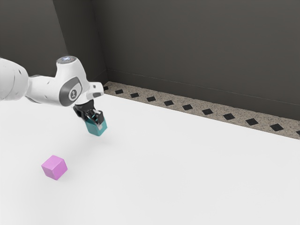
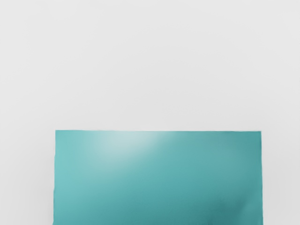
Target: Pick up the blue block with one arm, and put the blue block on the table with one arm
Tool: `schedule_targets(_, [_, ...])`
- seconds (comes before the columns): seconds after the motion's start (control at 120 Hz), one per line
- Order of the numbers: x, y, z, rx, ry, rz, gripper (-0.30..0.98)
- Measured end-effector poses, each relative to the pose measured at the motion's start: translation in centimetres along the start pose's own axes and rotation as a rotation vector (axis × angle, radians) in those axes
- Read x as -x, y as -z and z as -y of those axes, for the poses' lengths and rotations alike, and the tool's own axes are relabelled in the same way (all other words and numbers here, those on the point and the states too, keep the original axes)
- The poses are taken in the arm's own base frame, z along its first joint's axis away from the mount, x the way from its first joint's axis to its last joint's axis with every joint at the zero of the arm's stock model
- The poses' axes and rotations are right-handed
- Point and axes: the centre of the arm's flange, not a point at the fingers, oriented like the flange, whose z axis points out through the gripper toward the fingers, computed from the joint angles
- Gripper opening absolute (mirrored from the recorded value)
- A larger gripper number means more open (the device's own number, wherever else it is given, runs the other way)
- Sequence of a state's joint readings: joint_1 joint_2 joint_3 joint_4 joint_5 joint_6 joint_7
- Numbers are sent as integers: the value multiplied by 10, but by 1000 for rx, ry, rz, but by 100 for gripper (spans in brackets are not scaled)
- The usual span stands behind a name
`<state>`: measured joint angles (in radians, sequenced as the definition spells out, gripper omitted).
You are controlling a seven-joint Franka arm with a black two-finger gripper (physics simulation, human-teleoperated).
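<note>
Close up in the wrist view, the blue block (image 2: pixel 158 178) is big and flat, with a pale shiny patch on it. Its color is a bit like green mixed with blue, and it gets darker along one part. White table (image 1: pixel 187 173) shows around it.

In the exterior view, the black gripper (image 1: pixel 94 116) is right at the top of the blue block and hides some of it. I cannot tell how wide its jaws are, or if they have hold of the block. I also cannot tell if the bottom of the block touches the table. A soft, faint shadow is on the table just beside it.

Nearer the exterior camera than the blue block, and more to the exterior view's left, a pink block (image 1: pixel 54 167) sits on the table, apart from it. The white arm (image 1: pixel 47 89) comes to the blue block from the exterior view's left. It has a round badge (image 1: pixel 72 94) with a little mark in it, too small to read for sure. No brand name can be read. Farther back than the blue block is a speckled floor (image 1: pixel 178 107) with black diamonds, and then a dark wall (image 1: pixel 187 42).
</note>
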<state>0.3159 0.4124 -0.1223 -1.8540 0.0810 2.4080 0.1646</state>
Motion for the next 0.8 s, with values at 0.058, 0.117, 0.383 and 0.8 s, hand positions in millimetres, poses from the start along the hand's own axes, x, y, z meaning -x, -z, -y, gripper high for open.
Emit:
schedule_targets(0.058, [-8,-16,-2,12,-1,7,34])
schedule_targets(0.117, [-12,-28,-2,19,2,13,34])
schedule_targets(0.383, [-17,-17,-9,26,-2,-9,51])
schedule_targets(0.8, [78,358,-75,-53,-20,-251,66])
